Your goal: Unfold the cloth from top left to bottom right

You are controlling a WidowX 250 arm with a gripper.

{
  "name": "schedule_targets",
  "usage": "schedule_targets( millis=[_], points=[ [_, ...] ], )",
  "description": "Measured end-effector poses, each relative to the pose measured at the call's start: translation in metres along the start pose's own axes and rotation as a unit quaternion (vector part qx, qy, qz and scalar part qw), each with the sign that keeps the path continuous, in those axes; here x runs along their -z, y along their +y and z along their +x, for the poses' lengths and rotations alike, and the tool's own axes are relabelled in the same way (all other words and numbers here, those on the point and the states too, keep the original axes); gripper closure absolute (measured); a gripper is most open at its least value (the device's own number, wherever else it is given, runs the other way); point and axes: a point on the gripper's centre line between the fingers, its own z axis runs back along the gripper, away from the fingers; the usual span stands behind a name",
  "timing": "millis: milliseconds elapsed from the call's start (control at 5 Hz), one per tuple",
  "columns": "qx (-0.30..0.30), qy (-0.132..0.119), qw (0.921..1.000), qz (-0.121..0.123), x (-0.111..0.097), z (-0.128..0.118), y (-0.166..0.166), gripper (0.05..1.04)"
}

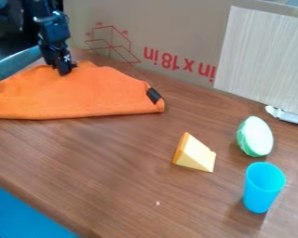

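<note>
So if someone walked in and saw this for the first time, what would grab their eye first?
Most likely the big, bright orange fabric cloth spread across the upper left of the brown tabletop, with the robot's black pincer at its upper edge. Next, probably the bright blue, smooth-sided cup standing at the lower right. The bold red print on the cardboard behind the table stands out too.

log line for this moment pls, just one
task: unfold, not done | gripper: at far edge of orange cloth | cloth: folded | right of cloth: yellow wedge, green-white piece, blue cup
</note>
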Motion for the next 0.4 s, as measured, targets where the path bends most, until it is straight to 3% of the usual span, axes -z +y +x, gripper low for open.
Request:
schedule_targets(
  millis=[200,400],
  points=[
    [-0.005,-0.003,1.0000,0.004,0.0000,0.0009,0.0012,0.116],
    [-0.014,-0.013,0.9998,-0.001,0.0007,0.0036,-0.0007,0.376]
  ],
)
